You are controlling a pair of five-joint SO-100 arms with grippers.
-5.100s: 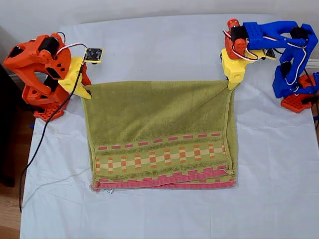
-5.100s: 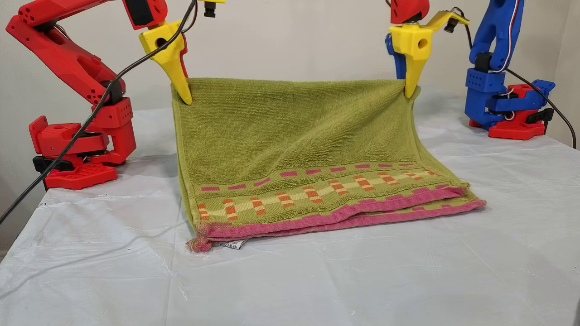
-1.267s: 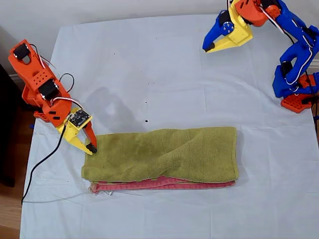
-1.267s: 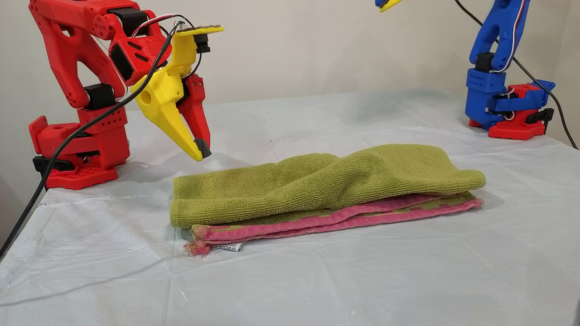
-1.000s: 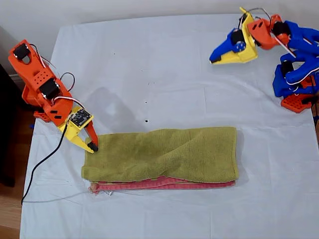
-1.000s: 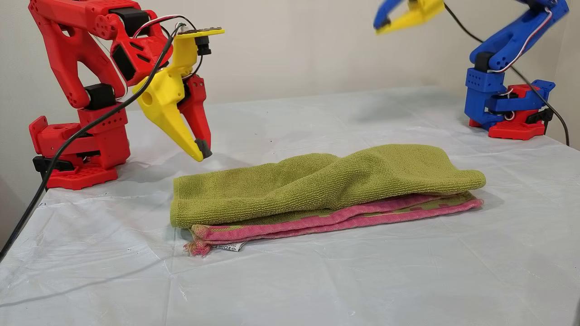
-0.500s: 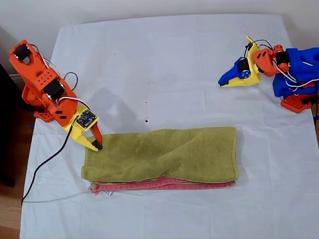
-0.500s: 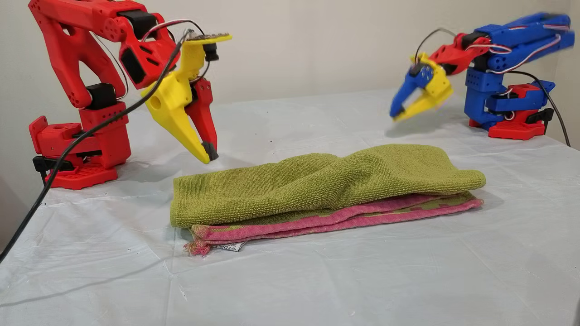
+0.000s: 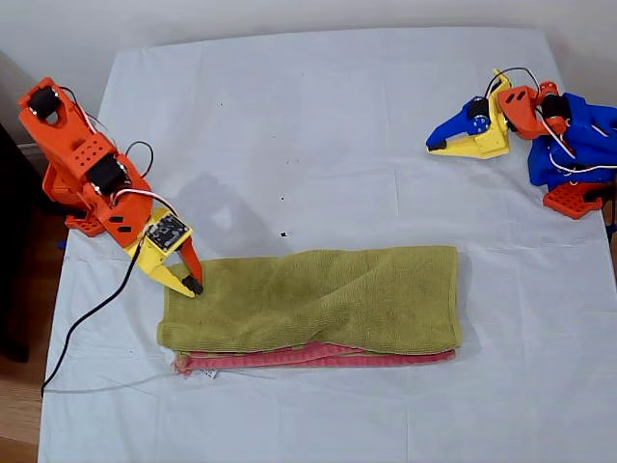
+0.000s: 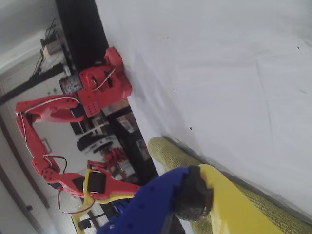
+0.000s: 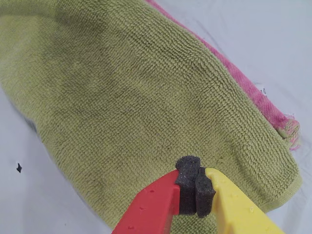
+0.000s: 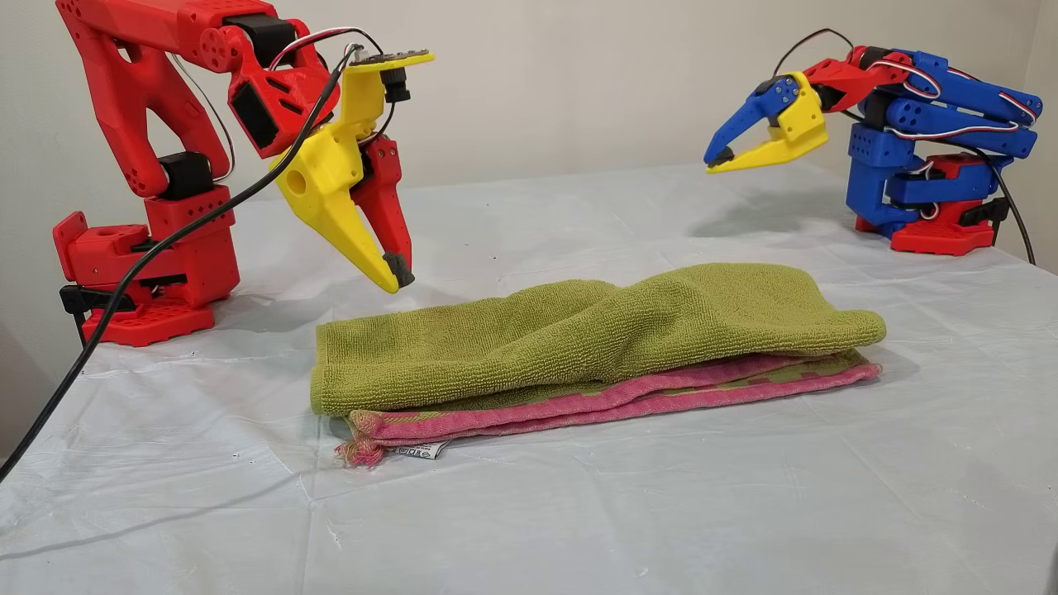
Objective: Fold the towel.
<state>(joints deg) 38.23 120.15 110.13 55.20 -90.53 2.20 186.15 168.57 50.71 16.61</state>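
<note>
The olive-green towel [image 9: 308, 299] lies folded in a long strip on the table, its pink-red hem [image 9: 318, 357] showing along the near edge. A small white tag [image 12: 417, 450] sticks out below that hem. My second gripper [image 9: 191, 286], red and yellow, hovers shut and empty just above the towel's far corner at the exterior view's left; its pads [image 11: 195, 185] touch over the terry [image 11: 122, 87]. My first gripper [image 9: 439, 147], blue and yellow, is shut and empty, raised far from the towel near its base at the exterior view's right.
A pale sheet [image 9: 289, 125] covers the table. The red arm's base [image 9: 87, 217] stands at the exterior view's left edge, with a black cable [image 9: 87, 318] trailing off the table. The blue arm's base [image 9: 574, 198] stands at the exterior view's right edge.
Both grippers have let go of the towel's raised edge, which now lies folded over. The first gripper came down and drew back toward its base. The second edged over the towel's corner.
</note>
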